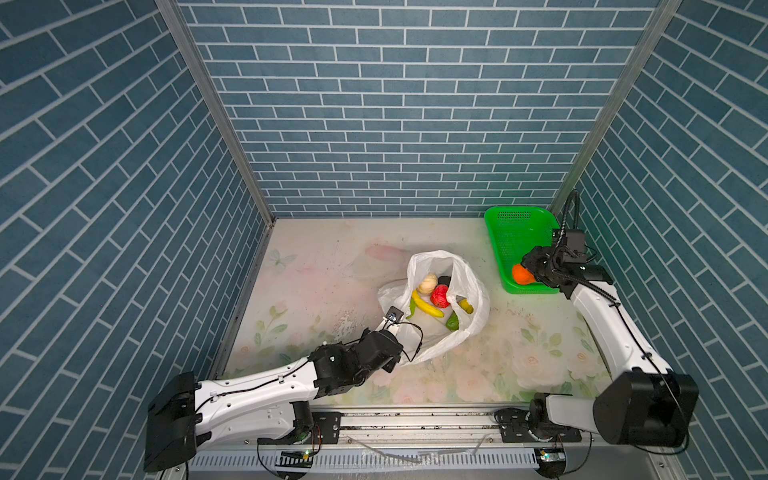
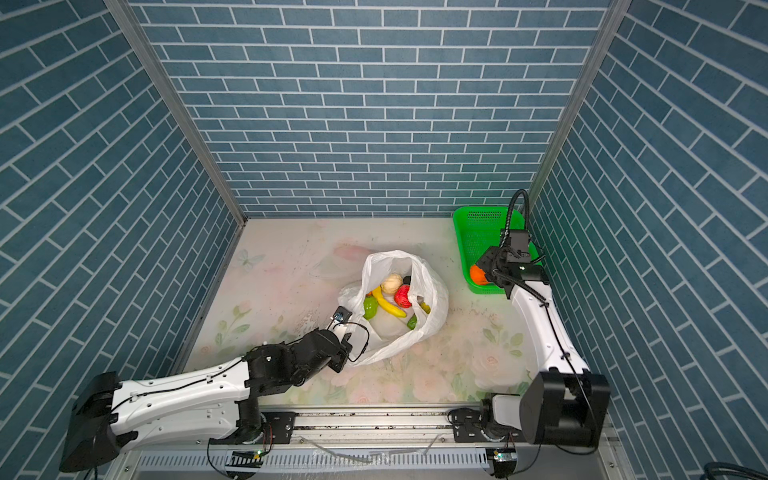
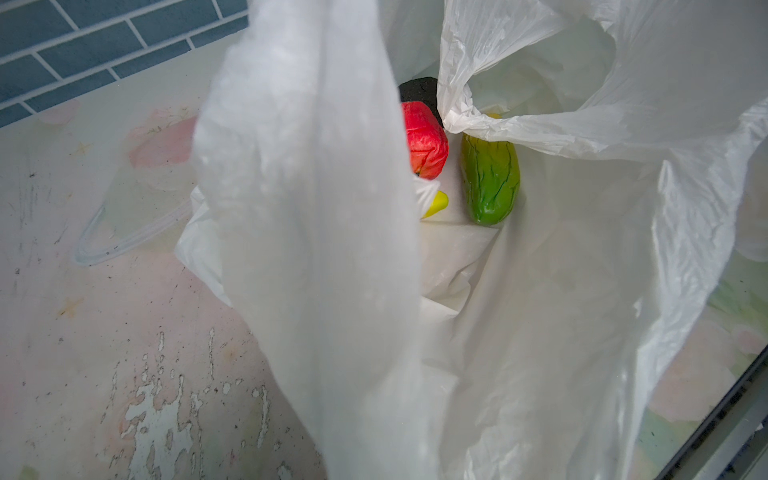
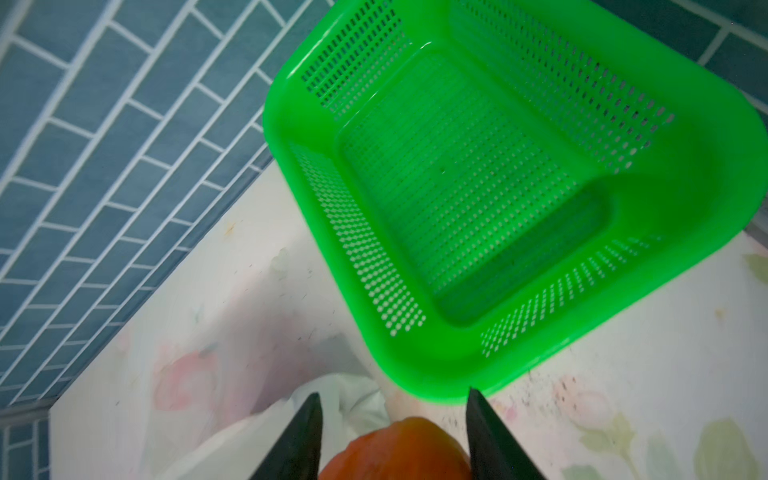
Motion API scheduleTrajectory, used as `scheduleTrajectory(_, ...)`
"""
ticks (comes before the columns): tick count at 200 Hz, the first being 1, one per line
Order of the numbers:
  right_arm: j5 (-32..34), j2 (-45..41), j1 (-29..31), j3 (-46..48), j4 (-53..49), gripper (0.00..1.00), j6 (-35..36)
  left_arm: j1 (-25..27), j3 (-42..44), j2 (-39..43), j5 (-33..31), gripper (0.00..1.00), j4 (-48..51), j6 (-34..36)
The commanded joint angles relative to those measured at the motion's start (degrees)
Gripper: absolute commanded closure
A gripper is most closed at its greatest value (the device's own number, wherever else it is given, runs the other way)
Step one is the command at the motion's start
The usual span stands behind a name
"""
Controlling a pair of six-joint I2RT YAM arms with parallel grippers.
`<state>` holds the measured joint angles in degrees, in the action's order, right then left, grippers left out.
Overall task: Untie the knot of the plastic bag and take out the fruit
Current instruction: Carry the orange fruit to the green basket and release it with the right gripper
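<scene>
Over floral tabletop (image 1: 316, 291), right gripper (image 4: 394, 397) clasps orange fruit (image 4: 399, 451) near basket (image 4: 415, 365); left gripper (image 1: 395, 318) pinches plastic bag (image 1: 473, 307).

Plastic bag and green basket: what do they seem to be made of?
Plastic bag: thin, soft plastic film, milky and translucent with a slight sheen. It creases finely and drapes in loose folds. Green basket: probably rigid moulded plastic with a glossy finish. It has a smooth rounded rim and regular rows of small perforations in its walls and floor.
</scene>
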<state>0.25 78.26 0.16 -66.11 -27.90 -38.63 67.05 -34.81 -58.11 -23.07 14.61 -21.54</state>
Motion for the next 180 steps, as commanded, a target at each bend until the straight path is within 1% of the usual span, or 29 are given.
scheduleTrajectory(1, 0.6, 6.1, -1.8, -6.0, 5.4, 0.55, 4.9, 0.3, -1.7, 0.1, -0.3, 1.00, 1.2, 0.5)
scheduleTrajectory(21, 0.6, 12.5, -3.2, -9.2, 7.0, 0.54, 5.5, 0.3, -1.8, 0.1, -0.7, 1.00, 1.3, 0.5)
scheduleTrajectory(51, 1.2, 20.0, -3.6, -13.5, 6.4, 0.53, 7.3, 0.3, -2.1, 0.0, -0.9, 1.00, 1.3, 0.5)
scheduleTrajectory(71, 1.4, 23.4, -3.5, -14.8, 5.8, 0.47, 7.8, 0.3, -2.3, -0.3, -1.0, 1.00, 1.1, 0.5)
scheduleTrajectory(80, 1.6, 24.1, -3.5, -15.1, 5.4, 0.42, 8.0, 0.3, -2.4, -0.4, -1.0, 1.00, 1.0, 0.6)
scheduleTrajectory(99, 1.9, 24.2, -3.4, -15.2, 5.2, 0.29, 8.0, 0.3, -2.8, -0.7, -1.0, 1.00, 1.1, 0.8)
scheduleTrajectory(111, 2.4, 23.3, -3.3, -15.0, 5.0, 0.24, 8.3, 0.3, -3.0, -0.7, -1.0, 1.00, 1.1, 1.1)
scheduleTrajectory(122, 2.7, 22.3, -3.3, -14.8, 4.8, 0.21, 8.4, 0.3, -3.0, -0.7, -0.9, 1.00, 1.1, 1.1)
scheduleTrajectory(158, 2.7, 17.9, -2.2, -14.9, 2.3, 0.17, 10.3, 0.3, -2.8, -0.4, -0.8, 1.00, 1.4, 1.1)
scheduleTrajectory(180, 3.5, 14.4, -0.1, -14.7, -0.8, 0.09, 11.4, 0.3, -2.3, -0.1, -0.8, 1.00, 1.3, 1.1)
